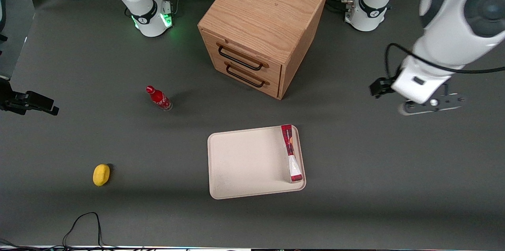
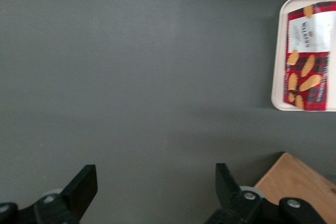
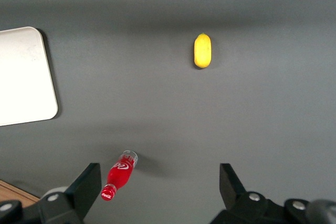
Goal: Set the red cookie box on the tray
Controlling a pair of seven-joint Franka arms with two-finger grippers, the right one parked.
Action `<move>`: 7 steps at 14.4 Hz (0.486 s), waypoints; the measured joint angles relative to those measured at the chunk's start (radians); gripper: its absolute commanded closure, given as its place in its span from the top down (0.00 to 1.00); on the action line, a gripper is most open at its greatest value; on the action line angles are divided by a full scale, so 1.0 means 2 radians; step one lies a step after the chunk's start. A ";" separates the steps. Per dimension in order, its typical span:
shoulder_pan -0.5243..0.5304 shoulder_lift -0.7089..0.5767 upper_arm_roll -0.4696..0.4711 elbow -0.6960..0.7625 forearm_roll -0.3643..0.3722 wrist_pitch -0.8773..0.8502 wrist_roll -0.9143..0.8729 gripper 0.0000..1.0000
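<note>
1. Since the tray point(image 1: 248, 164) already holds the box, little is left to go wrong.
2. Red cookie box point(image 1: 290, 153) lies along the tray's edge nearest the working arm; a nudge could tip it over the rim.
3. Gripper point(image 2: 156, 195) hangs well apart, jaws spread, empty.

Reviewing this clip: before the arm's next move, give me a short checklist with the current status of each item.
1. red cookie box on the tray: ok, lying along the rim toward the working arm's end.
2. Box fully inside the rim: no, its back end lies over the rim in the front view.
3. gripper released: ok, fingers open, nothing between them.
4. Gripper clear of the tray: ok, above bare table toward the working arm's end.
5. wooden drawer cabinet drawers shut: ok.
</note>
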 measured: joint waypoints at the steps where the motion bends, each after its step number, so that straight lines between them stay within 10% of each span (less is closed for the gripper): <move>1: 0.015 -0.013 0.000 -0.018 -0.002 0.008 0.020 1.00; 7: 0.072 -0.049 0.005 -0.070 -0.004 0.043 0.099 1.00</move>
